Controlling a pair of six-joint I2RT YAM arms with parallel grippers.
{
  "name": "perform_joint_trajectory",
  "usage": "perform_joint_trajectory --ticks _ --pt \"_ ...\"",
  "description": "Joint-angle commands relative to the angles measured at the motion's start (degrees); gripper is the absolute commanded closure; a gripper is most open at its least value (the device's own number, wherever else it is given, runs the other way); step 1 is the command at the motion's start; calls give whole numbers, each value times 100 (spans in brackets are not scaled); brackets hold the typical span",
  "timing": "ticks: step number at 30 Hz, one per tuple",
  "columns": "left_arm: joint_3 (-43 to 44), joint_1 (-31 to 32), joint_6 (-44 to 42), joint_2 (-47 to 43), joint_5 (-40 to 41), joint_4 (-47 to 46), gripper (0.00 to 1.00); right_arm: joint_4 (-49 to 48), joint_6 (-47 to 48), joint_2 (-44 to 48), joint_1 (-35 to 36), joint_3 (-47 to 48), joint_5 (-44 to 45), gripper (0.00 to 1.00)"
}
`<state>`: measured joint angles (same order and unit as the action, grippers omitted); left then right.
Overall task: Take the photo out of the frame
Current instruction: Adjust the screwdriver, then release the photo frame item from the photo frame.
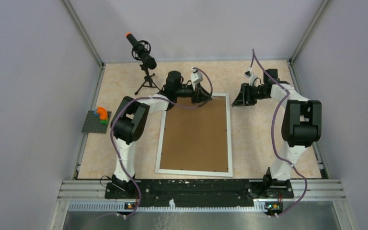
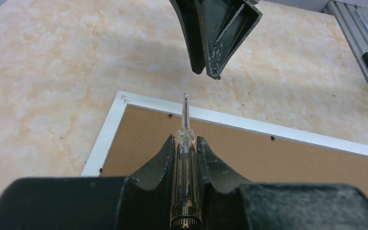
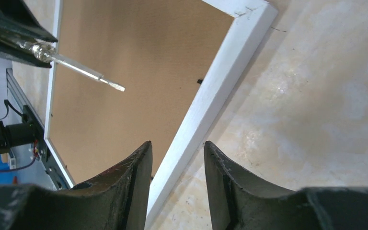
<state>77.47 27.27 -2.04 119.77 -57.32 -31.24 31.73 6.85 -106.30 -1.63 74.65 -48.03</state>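
Observation:
The white frame [image 1: 230, 139] lies face down on the table, its brown backing board [image 1: 196, 136] facing up. The photo is hidden beneath the board. My left gripper [image 1: 207, 97] hovers over the frame's far edge, shut on a clear-handled screwdriver [image 2: 186, 158] whose tip points at the right white border. My right gripper [image 1: 235, 99] is open and empty, just off the frame's far right corner, its fingers straddling the right border [image 3: 220, 86] from above. The screwdriver also shows in the right wrist view [image 3: 76, 67]. Small black tabs [image 2: 271, 138] hold the board.
A black microphone on a tripod [image 1: 143, 55] stands at the back left. A grey baseplate with coloured bricks [image 1: 97, 120] lies at the left edge. A metal rail [image 1: 196, 191] runs along the near edge. Grey walls enclose the table.

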Motion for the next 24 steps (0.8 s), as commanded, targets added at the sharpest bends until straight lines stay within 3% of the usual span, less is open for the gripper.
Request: perform_joint_trajectory --ticks 1,13,24 --pt "15 -2 -208 233 -291 -457 100 -484 -588 -272 22 29 111 58" --pt "154 -14 -440 721 -311 -322 100 -903 -1096 -674 126 -44 322 61" --pt "413 -6 -421 1074 -154 -153 100 -1080 -1241 -1037 326 3 423 71"
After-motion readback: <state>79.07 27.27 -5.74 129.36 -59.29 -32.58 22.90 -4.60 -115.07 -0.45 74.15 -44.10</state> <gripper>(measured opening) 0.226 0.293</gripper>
